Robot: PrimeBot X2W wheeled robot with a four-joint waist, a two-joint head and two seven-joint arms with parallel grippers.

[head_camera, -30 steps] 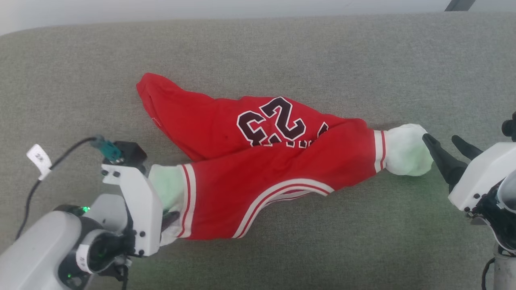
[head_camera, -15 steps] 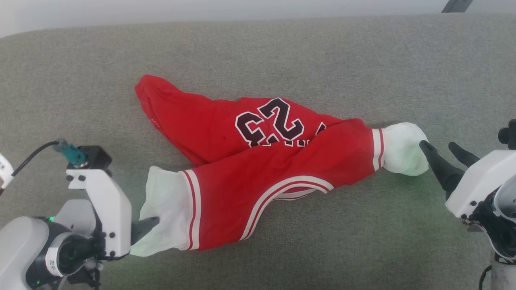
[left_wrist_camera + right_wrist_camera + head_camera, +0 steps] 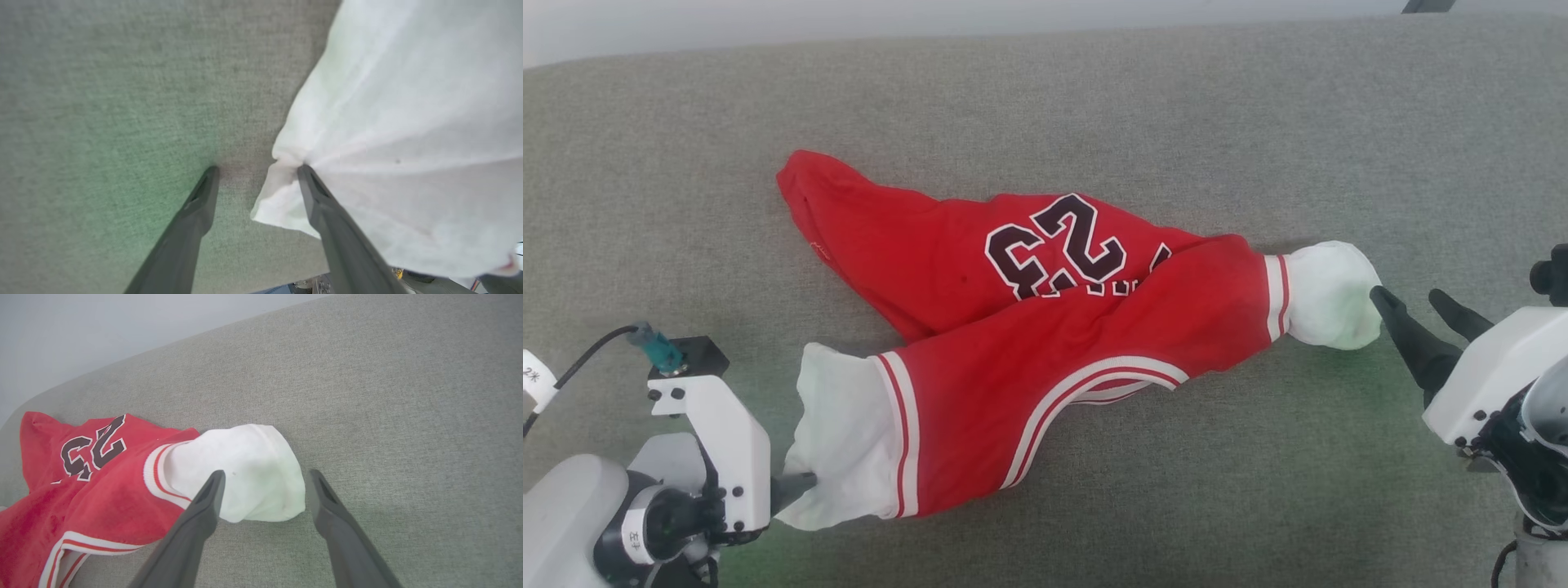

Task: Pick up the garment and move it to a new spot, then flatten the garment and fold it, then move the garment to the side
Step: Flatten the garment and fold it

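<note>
Grey fabric (image 3: 1258, 506) holds the red jersey (image 3: 1045, 327); left gripper (image 3: 257, 167) just dropped its white sleeve (image 3: 841, 441), right gripper (image 3: 1406, 296) open too. Flattening probably comes next.

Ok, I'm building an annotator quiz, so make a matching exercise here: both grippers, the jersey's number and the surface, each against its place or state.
1. left gripper, two long dark fingers
2. right gripper, two long dark fingers
3. dark white-edged number 23
4. grey woven fabric surface

A. under everything
B. open, at the bright red soft garment's white end on the robot's right
C. on a red panel
D. open, fingertip at the garment's other white end

Pairs: 1-D, 2-B, 3-C, 4-A
</note>
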